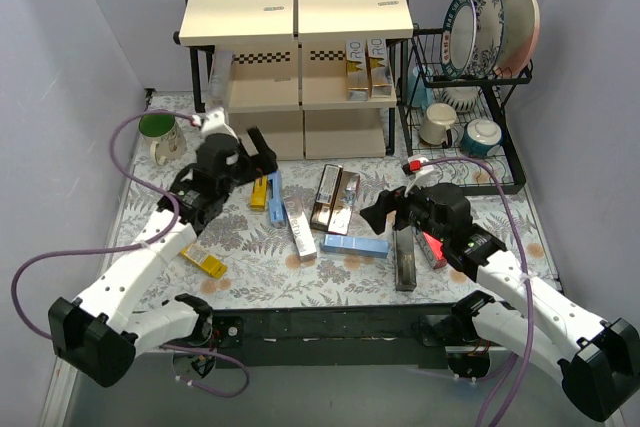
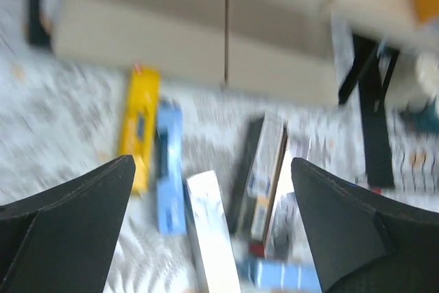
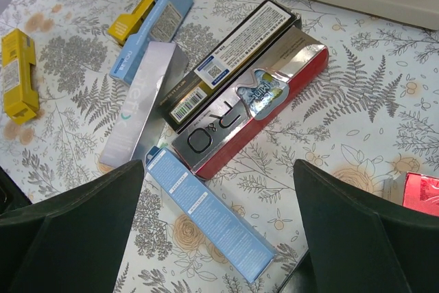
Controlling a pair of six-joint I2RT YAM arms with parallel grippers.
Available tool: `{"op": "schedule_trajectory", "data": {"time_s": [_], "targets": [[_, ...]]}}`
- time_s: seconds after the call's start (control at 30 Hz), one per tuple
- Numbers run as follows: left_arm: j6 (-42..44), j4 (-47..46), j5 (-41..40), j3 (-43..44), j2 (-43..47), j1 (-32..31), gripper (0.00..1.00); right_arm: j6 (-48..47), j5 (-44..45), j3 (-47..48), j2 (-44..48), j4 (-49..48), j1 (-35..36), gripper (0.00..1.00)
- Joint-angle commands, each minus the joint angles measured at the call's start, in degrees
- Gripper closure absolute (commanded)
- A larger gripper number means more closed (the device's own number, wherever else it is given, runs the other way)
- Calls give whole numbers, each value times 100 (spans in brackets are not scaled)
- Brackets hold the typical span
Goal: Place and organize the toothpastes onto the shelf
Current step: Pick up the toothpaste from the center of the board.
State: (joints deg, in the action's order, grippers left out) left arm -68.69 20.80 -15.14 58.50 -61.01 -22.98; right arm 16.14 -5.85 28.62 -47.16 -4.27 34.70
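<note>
Top external view, reading from my left: a lone yellow carton (image 1: 203,260) lies flat on the counter (image 1: 250,277) beside the left forearm, well apart from the rest. The left gripper (image 1: 240,144) hovers in front of the shelf (image 1: 300,7), with a green mug (image 1: 157,127) just to its left. Its wrist picture is blurred, yet it shows the jaws spread wide with nothing between them.

Below it a second yellow carton (image 1: 260,190) and a blue carton (image 1: 274,197) lie side by side, touching. Next come a silver-white carton (image 1: 300,229) and a black carton (image 1: 327,195) pressed against a silver-and-red carton (image 1: 346,197). A light-blue carton (image 1: 355,245) lies crosswise near their ends. The right gripper (image 1: 390,204) hangs over this cluster, jaws equally wide and empty. Right of it lie a dark grey carton (image 1: 404,257) and a red carton (image 1: 432,247). A few upright cartons (image 1: 365,65) already stand on the shelf's middle tier.

I judge these toothpastes light, stiff lengthwise, easily dented on the broad faces, and the foil ones slippery. I would pinch across the narrow width near mid-length. Touching neighbours leave no room for a finger, so the light-blue carton, free along both long sides, looks easiest. The dish rack (image 1: 465,97) crowds the shelf's right side.
</note>
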Motion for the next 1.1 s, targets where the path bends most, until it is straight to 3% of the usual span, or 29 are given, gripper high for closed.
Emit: {"op": "schedule_trajectory", "data": {"time_s": [0.0, 0.2, 0.37, 0.8, 1.07], "targets": [[-1722, 1470, -832, -400, -94, -1126, 2, -23, 31, 363, -180, 67, 11, 1], [-2930, 1752, -1395, -945, -332, -2454, 2, 20, 101, 284, -241, 76, 19, 1], [-3501, 1787, -1703, -955, -868, -3088, 5, 56, 136, 135, -198, 23, 19, 2], [-3731, 1630, -2002, -559, -2475, -3722, 18, 91, 251, -23, -101, -21, 11, 3], [-3529, 1261, -1861, -700, -2846, -3819, 21, 108, 224, 3, -180, -47, 19, 3]]}}
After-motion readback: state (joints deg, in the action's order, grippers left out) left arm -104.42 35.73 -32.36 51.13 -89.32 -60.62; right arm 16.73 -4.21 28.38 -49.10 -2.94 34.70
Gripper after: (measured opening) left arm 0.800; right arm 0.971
